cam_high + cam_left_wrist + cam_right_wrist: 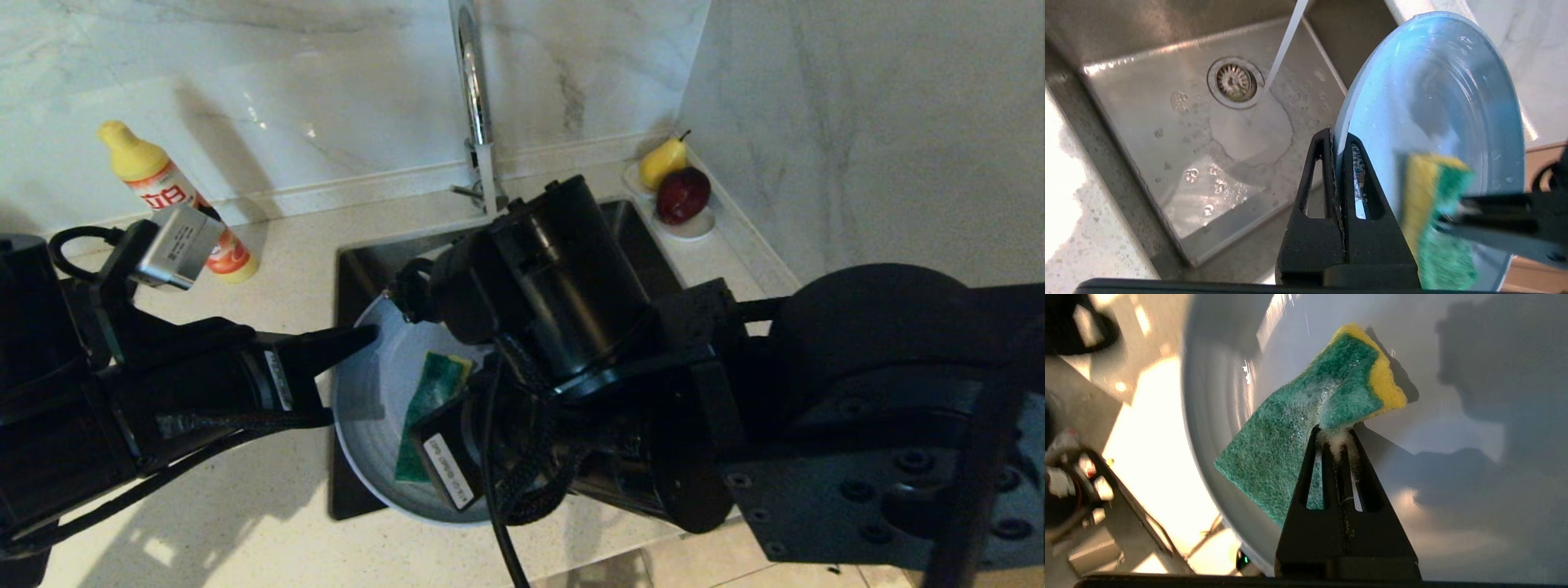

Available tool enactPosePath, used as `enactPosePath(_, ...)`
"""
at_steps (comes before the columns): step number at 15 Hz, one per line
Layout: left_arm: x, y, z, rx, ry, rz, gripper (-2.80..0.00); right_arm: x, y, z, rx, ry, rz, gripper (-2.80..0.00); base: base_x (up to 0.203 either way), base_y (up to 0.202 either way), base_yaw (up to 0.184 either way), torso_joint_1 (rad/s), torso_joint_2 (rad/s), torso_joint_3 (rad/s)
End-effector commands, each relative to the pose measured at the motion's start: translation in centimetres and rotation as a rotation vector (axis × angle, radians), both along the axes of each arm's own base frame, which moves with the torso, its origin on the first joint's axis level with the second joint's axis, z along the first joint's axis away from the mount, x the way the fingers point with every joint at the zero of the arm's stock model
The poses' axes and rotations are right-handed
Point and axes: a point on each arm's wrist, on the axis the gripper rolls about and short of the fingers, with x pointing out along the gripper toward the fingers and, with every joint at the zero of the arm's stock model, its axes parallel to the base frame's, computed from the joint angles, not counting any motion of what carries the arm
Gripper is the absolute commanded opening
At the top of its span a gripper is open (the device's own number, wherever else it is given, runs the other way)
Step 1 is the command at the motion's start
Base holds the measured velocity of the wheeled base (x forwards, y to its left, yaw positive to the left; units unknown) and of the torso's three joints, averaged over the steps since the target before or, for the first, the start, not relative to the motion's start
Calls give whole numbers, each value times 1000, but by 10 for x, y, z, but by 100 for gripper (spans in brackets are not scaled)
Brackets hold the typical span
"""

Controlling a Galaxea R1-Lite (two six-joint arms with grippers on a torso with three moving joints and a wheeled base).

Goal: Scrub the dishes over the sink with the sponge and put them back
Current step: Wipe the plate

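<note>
The wide shallow grey-blue plate (371,408) is held over the square stainless steel sink (359,261), its rim clamped between the closed jaws of the left gripper (367,335), which reaches in from the left across the pale speckled desk (277,327). The head view shows only part of the rectangular yellow-and-green sponge (433,400) lying against the plate's inner face, the right arm covering the rest. The right wrist view supplies the grip: the right gripper (1336,435) has its jaws closed on the sponge's edge, foam at the tips, green scouring face toward the camera. The left wrist view alone shows the basin floor, the round drain strainer (1236,81) and a stream of water (1286,41) falling beside it, with the plate's rim pinched on edge between the left jaws. Only the head view shows the chrome gooseneck tap (478,122), a yellow-capped detergent bottle (155,184) and a small white dish (694,224) holding a pear (661,162) and a dark red fruit (682,194).
</note>
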Motion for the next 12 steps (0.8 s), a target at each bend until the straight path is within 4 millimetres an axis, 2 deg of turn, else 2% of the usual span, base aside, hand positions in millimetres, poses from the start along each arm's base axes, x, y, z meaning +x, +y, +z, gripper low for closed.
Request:
enactPosePath(1,0,0,2,-6,-7,-1,-280,-5,-25,7,-1,0,-21,-280,0,0,0,0,0,0)
enactPosePath(6,0,0,1,-4,-3,-1,-280,9,-63,25,36,-24,-111,-280,0,0,0,0,0,0)
enactPosePath(12,-2,1,-14,-8,61,5,-280,31,-68,33,99,-79,-170,-280,0,0,0,0,0,0)
